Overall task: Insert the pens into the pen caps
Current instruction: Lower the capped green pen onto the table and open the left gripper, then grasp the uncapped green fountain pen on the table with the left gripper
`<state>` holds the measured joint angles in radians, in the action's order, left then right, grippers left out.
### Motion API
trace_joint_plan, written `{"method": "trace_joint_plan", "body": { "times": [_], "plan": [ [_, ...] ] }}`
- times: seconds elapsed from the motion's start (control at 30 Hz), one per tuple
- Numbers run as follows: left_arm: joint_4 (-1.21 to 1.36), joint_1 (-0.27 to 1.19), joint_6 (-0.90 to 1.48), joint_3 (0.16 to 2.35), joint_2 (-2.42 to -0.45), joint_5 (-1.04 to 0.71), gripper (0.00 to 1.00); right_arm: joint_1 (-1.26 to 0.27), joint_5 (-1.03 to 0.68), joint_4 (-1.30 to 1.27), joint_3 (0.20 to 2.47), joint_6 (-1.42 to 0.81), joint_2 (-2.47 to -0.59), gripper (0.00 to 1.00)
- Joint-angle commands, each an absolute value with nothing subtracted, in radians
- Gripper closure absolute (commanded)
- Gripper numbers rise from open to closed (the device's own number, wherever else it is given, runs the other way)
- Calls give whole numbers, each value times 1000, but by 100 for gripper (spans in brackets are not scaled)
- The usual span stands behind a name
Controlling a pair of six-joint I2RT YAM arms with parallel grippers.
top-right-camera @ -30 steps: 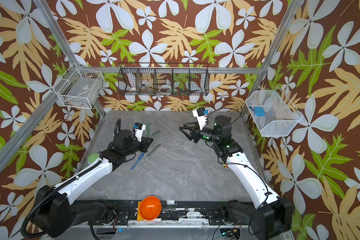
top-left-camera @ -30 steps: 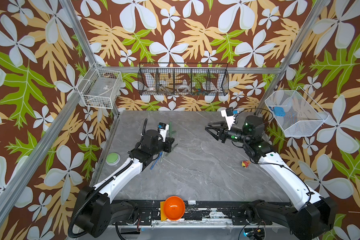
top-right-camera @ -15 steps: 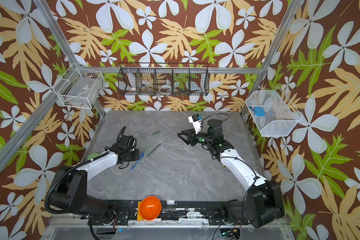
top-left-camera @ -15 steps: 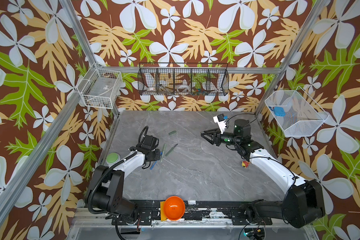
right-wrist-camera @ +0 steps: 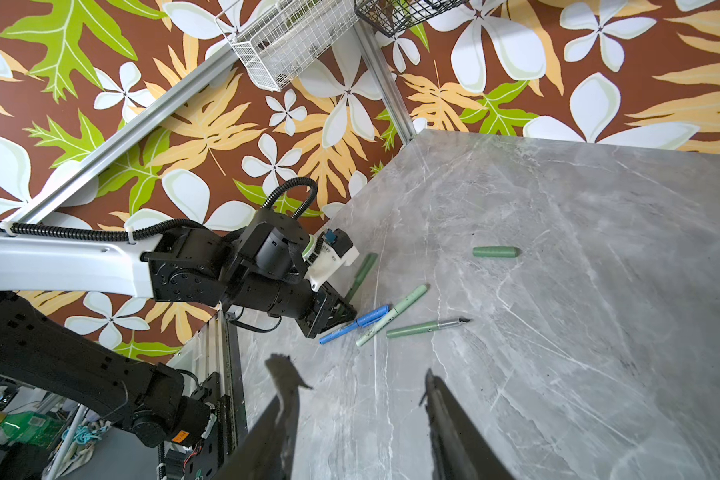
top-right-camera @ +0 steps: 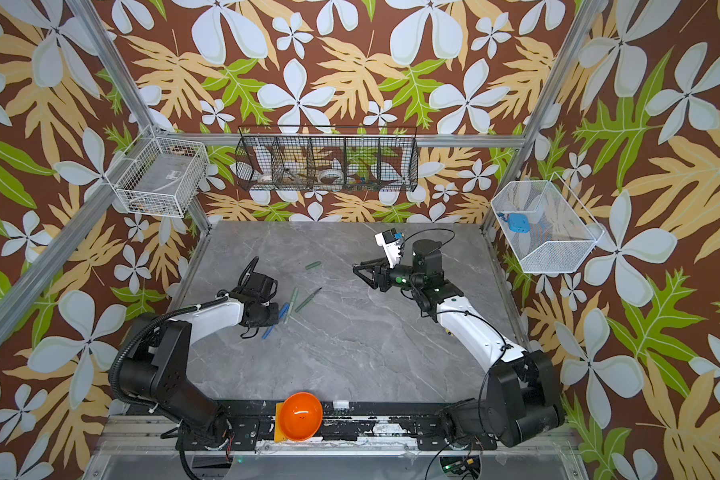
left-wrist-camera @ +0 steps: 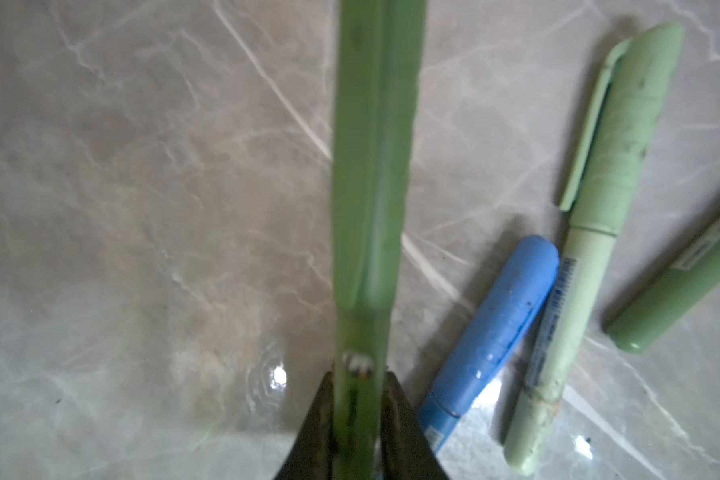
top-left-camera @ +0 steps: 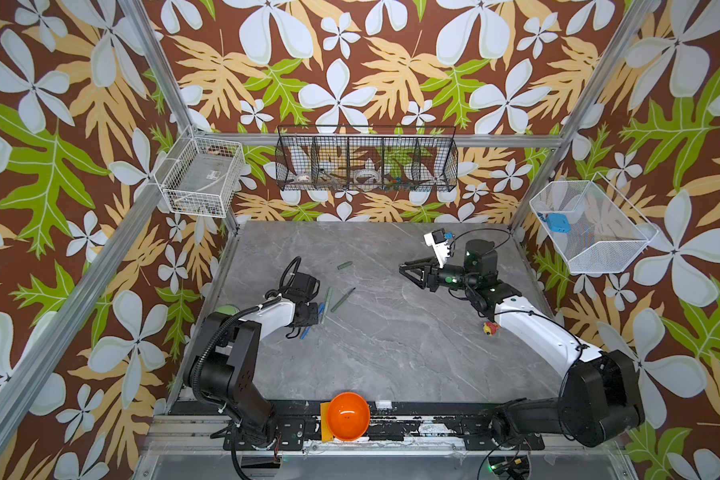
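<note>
Left gripper (left-wrist-camera: pixel 359 376) has dropped, jaws narrow around a capped green pen (left-wrist-camera: pixel 371 187), grip unclear to us; right gripper (right-wrist-camera: pixel 354 365) gapes empty. We take the uncapped pen (right-wrist-camera: pixel 425 328) near left gripper mid-barrel: looks light, slick.

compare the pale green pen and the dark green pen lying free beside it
The pale green pen is light mint, the dark green pen deeper green. The pale green pen is capped; the dark green pen's tip is bare. The pale green pen lies against the blue pen; the dark green pen lies clear of it. Both lie flat on the table.
</note>
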<state>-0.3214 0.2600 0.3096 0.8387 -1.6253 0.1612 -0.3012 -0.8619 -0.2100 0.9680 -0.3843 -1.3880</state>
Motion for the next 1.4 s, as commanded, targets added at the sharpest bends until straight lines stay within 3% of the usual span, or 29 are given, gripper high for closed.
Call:
{"method": "trace_joint_plan", "body": {
  "times": [0.0,0.17,0.57,0.7,0.9,1.07,1.27,1.37],
  "plan": [
    [-333,257,313,841,-1632,205,70,-301,-873,-248,966,-390,-1389,51],
    [-308,257,319,837,-1620,197,49,-302,-875,-248,971,-392,-1388,51],
    [-366,257,324,941,-1505,227,23,-302,-866,-233,964,-378,-1373,51],
    [-390,267,287,1019,-1453,97,20,-302,-849,-231,960,-370,-1369,51],
    [-427,440,69,1113,-1500,-152,17,-302,-849,-293,906,-410,-1349,51],
    [-542,460,21,1204,-1623,-103,22,-300,-819,-235,853,-387,-1276,50],
    [-483,460,-17,1195,-1693,-104,28,-299,-727,-232,760,-447,-1217,50],
    [-458,463,-33,1175,-1736,-121,31,-301,-600,-194,722,-470,-1195,45]
  ]
}}
